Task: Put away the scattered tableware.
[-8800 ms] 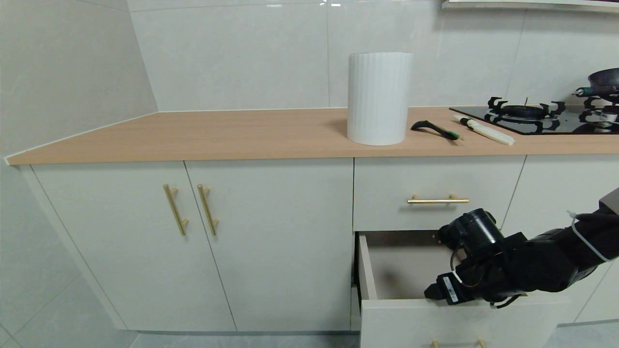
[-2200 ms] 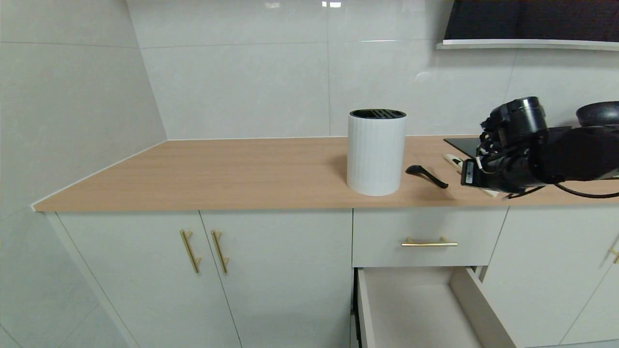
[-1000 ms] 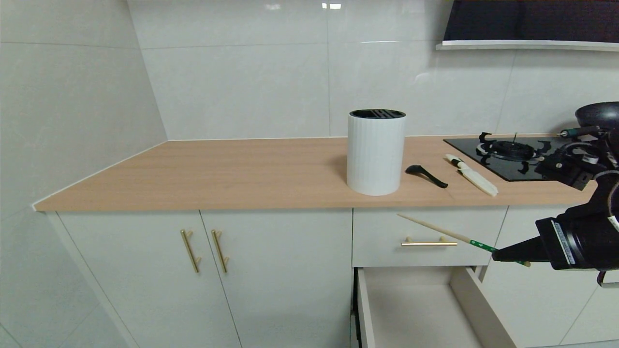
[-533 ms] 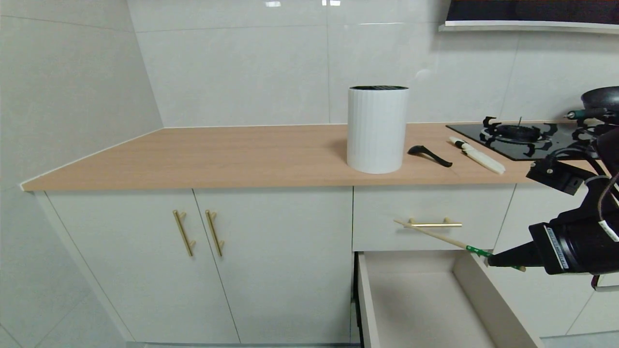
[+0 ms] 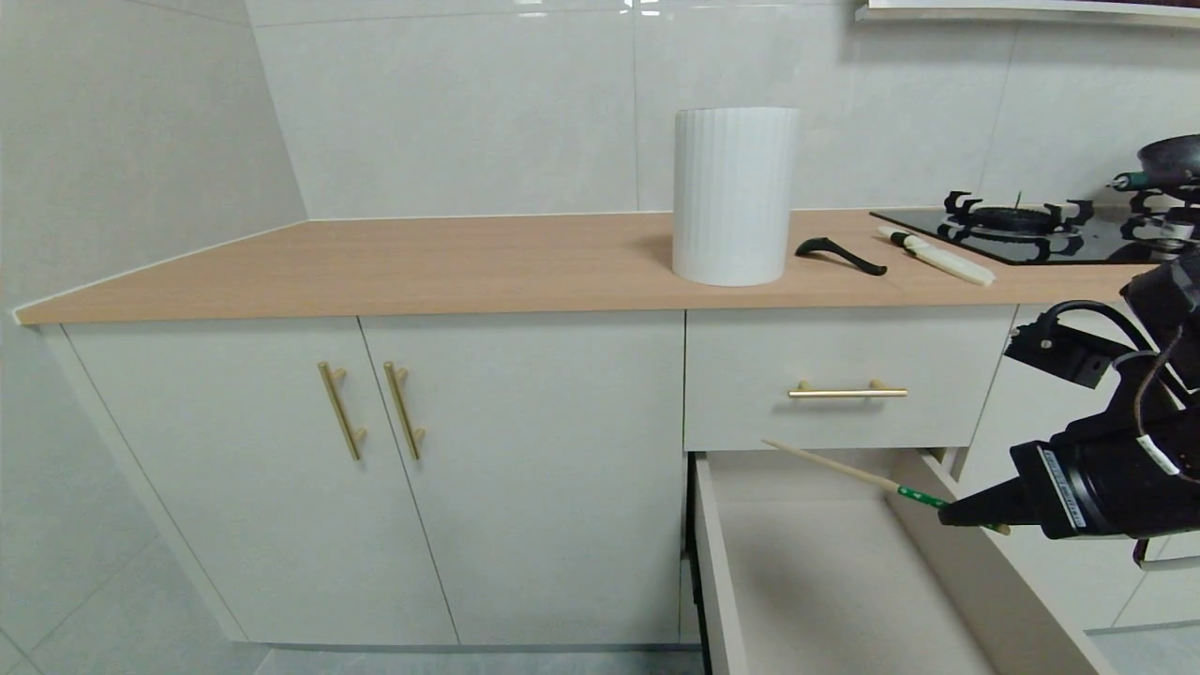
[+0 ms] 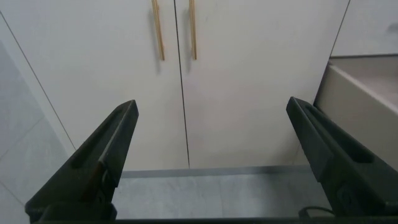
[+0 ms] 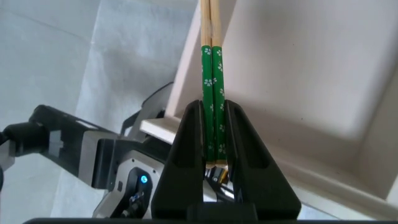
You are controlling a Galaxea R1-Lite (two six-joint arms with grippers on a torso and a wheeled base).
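My right gripper (image 5: pixel 966 514) is shut on a pair of wooden chopsticks (image 5: pixel 844 472) with green patterned ends; they stick out leftward over the open lower drawer (image 5: pixel 722 553). In the right wrist view the chopsticks (image 7: pixel 210 93) sit clamped between the black fingers (image 7: pixel 186 143), pointing over the drawer's pale inside (image 7: pixel 311 68). On the wooden countertop (image 5: pixel 422 262) lie a black spoon (image 5: pixel 839 253) and a cream-sheathed knife (image 5: pixel 937 255), to the right of a white ribbed utensil holder (image 5: pixel 733 192). My left gripper (image 6: pixel 211 162) hangs open, low in front of the cabinet doors (image 6: pixel 177 74).
The upper drawer (image 5: pixel 844 375) with its gold handle is closed. A black gas hob (image 5: pixel 1031 230) with a dark pan (image 5: pixel 1167 159) stands at the counter's right end. The double cabinet doors (image 5: pixel 375 469) fill the left; tiled wall behind.
The head camera has lowered. My right gripper carried the chopsticks from the counter down to drawer height and now holds them just above the open drawer.
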